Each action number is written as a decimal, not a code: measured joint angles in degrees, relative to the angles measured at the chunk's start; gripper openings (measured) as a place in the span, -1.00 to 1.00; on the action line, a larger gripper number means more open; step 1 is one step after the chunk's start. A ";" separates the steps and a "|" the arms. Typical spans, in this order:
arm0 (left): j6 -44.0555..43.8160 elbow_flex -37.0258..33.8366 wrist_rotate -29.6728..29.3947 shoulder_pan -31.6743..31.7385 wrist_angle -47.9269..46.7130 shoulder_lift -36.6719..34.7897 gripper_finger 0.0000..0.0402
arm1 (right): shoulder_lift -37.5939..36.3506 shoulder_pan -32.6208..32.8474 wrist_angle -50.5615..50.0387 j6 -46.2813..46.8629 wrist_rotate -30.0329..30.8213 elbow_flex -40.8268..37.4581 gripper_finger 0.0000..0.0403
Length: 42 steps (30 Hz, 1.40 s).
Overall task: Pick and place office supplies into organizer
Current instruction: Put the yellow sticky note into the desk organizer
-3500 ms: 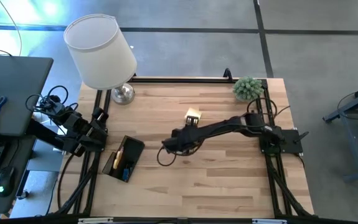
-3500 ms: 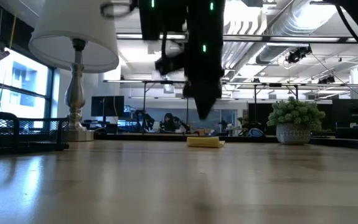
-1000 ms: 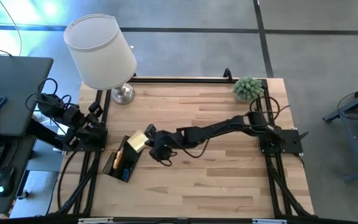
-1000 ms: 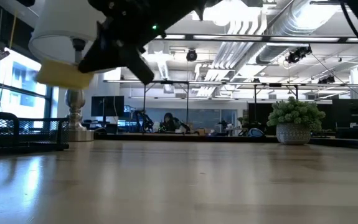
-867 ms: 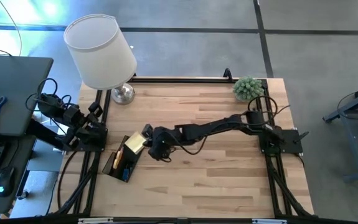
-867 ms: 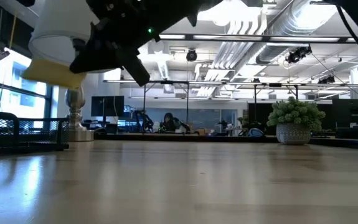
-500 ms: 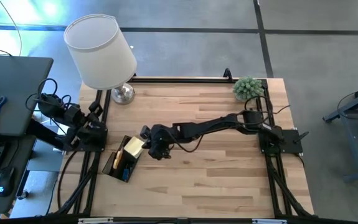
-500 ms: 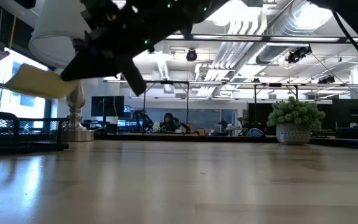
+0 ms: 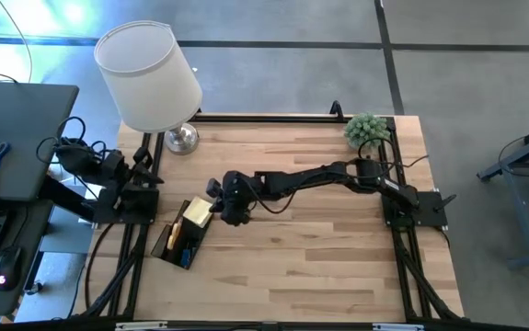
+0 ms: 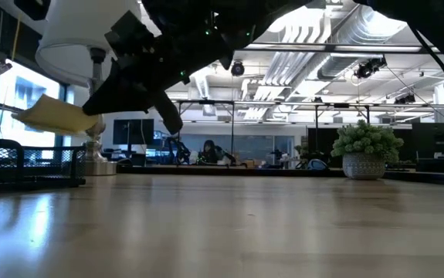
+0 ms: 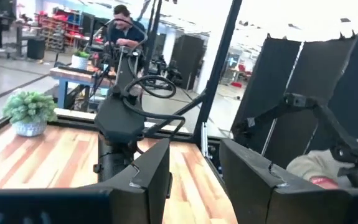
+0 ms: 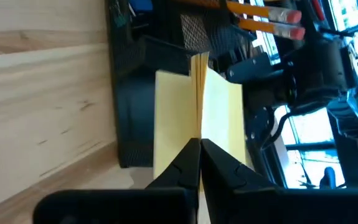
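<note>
From above, the right gripper (image 9: 211, 208) pinches the yellow sticky-note pad (image 9: 197, 213) over the organizer (image 9: 182, 233)'s far end.

Low view: the pad (image 10: 55, 116) hangs ahead of the fingers, above the organizer (image 10: 25, 164).

Left wrist view: the left gripper (image 11: 194, 165), parked at the table's edge, is spread.

Right wrist view: fingertips (image 12: 190, 157) clamp the pad (image 12: 222, 118); pencils (image 12: 263, 17) lie beyond.

— Where's the yellow sticky-note pad (image 9: 197, 214)?
— Tilted, in the air over the black organizer (image 9: 174, 242).
— And in the tray?
— Pencils (image 12: 263, 17), standing at a slant.
</note>
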 joint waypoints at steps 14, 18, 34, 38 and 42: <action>-6.80 -1.05 -4.81 0.00 2.36 7.78 -0.35 | 1.15 -1.69 3.97 -6.15 -7.38 0.00 -1.00; -9.12 -1.07 -4.80 0.00 3.96 9.13 -0.35 | 2.65 -1.60 5.47 -8.53 -6.82 -0.10 -1.00; -10.62 -1.07 -4.11 0.00 3.73 9.59 -0.35 | 4.13 -0.79 5.59 -8.26 -9.53 -0.04 -1.00; -10.64 -1.07 -4.11 0.00 3.71 9.59 -0.35 | 4.15 -0.98 5.66 -6.98 -9.37 -0.04 -0.99; -10.64 -1.07 -4.11 0.00 3.61 9.59 -0.35 | 4.15 -0.82 5.64 -6.41 -9.25 -0.04 -0.91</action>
